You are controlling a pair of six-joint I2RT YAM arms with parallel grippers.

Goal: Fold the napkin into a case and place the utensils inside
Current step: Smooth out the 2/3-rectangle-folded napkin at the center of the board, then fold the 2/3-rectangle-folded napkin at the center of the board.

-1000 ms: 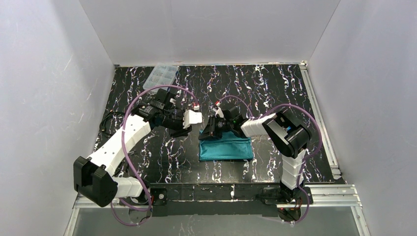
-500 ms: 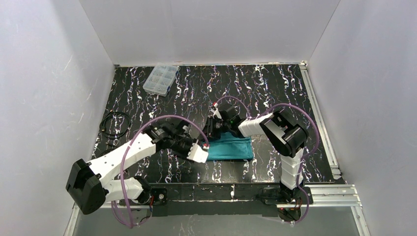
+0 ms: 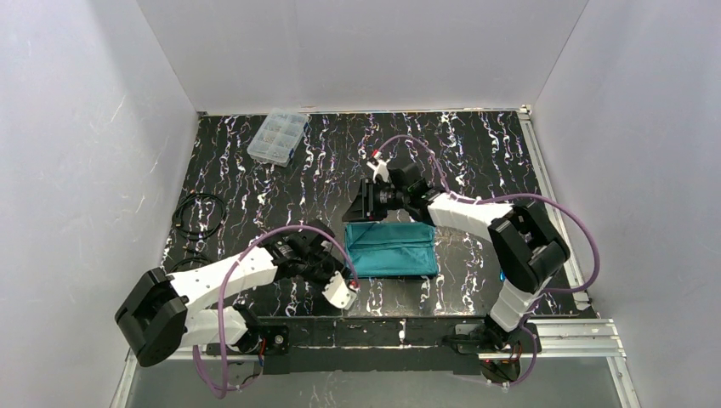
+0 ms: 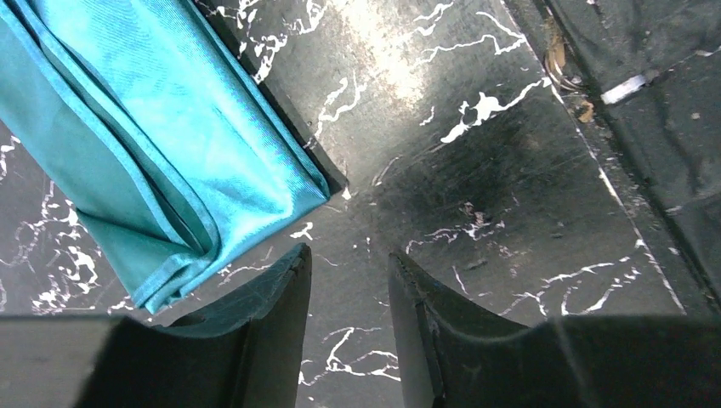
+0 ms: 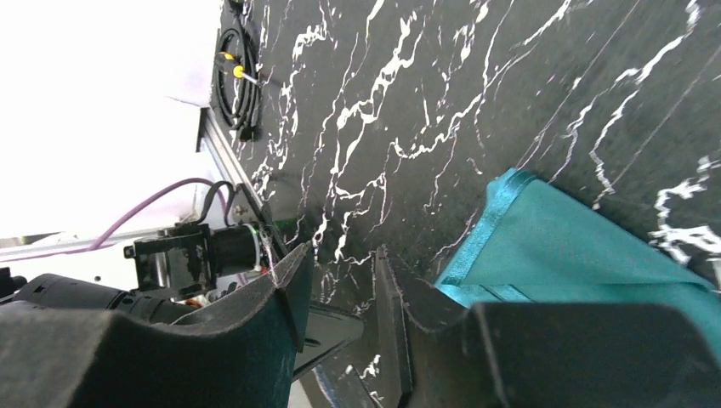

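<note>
Folded napkin [image 4: 170, 110] nr L pincer [image 4: 349, 259]

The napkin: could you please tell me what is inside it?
The napkin shows only folded layers and hem at its corner. Cloth covers the inside; whether anything lies there cannot be seen.

Left gripper [image 4: 349, 259] low, jaws parted – right gripper [image 5: 340, 255] likewise, empty

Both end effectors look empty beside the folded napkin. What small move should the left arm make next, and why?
Probably slide the left end effector sideways to the closest corner of the napkin: its open jaws straddle only bare table, with the layered hem lying just beside them.
</note>
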